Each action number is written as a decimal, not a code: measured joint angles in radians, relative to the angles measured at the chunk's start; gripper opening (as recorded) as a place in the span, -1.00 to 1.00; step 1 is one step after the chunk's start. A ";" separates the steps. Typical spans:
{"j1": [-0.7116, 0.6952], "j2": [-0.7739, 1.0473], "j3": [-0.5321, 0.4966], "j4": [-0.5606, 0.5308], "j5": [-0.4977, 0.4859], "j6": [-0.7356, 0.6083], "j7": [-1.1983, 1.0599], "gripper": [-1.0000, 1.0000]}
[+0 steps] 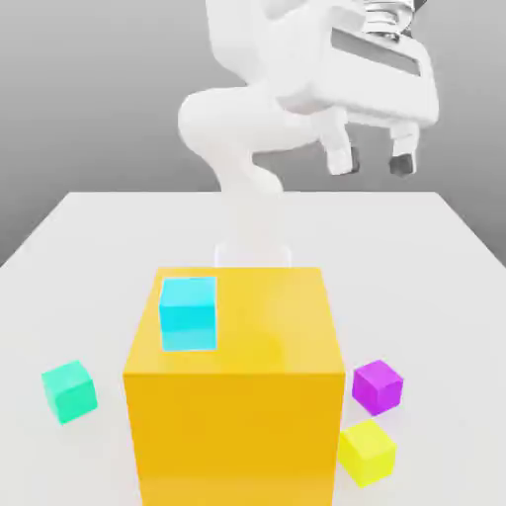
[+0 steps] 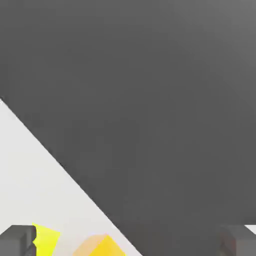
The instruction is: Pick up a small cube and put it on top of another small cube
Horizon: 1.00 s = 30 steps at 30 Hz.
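The small magenta-purple cube [image 1: 378, 385] rests on the white table [image 1: 415, 247] at the exterior view's right, beside the big orange-yellow block [image 1: 237, 395]. A small yellow cube [image 1: 367, 452] lies just in front of it. A cyan cube [image 1: 188, 312] sits on top of the big block, and a small teal-green cube [image 1: 69, 390] lies at the exterior view's left. My gripper [image 1: 372, 161] hangs high above the table's far side, open, with nothing between its fingers [image 2: 17, 240]. The hand view catches a yellow cube [image 2: 46, 239] and the orange block [image 2: 100, 247] at its edge.
The arm's white base column [image 1: 252, 227] stands behind the big block. The table's edge [image 2: 60, 160] runs diagonally through the hand view, with dark floor beyond it. Bare table lies to the right of the magenta cube.
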 joint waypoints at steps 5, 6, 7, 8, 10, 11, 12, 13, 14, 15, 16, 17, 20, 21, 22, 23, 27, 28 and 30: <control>0.089 0.113 -0.020 -0.073 0.007 0.077 -0.221 0.00; 0.106 0.136 -0.023 -0.087 0.009 0.091 -0.266 0.00; 0.122 0.159 -0.025 -0.101 0.011 0.107 -0.311 0.00; 0.138 0.182 -0.026 -0.116 0.014 0.122 -0.356 0.00; 0.168 0.227 -0.027 -0.145 0.020 0.152 -0.447 0.00; 0.177 0.250 -0.022 -0.159 0.024 0.167 -0.493 0.00; 0.189 0.273 -0.020 -0.174 0.028 0.183 -0.539 0.00; 0.199 0.295 -0.016 -0.188 0.031 0.198 -0.585 0.00; 0.210 0.318 -0.010 -0.203 0.034 0.213 -0.630 0.00; 0.223 0.341 -0.003 -0.217 0.035 0.228 -0.673 0.00; 0.234 0.363 0.003 -0.232 0.035 0.243 -0.717 0.00; 0.246 0.386 0.008 -0.246 0.035 0.258 -0.760 0.00; 0.255 0.473 0.018 -0.260 0.047 0.324 -0.839 0.00; 0.249 0.507 0.026 -0.256 0.057 0.352 -0.852 0.00; 0.241 0.543 0.036 -0.250 0.068 0.381 -0.863 0.00; 0.233 0.578 0.046 -0.244 0.080 0.409 -0.873 0.00; 0.202 0.677 0.082 -0.227 0.100 0.490 -0.888 -1.00; 0.202 0.677 0.082 -0.227 0.100 0.490 -0.888 -1.00; 0.202 0.677 0.082 -0.227 0.100 0.488 -0.889 -1.00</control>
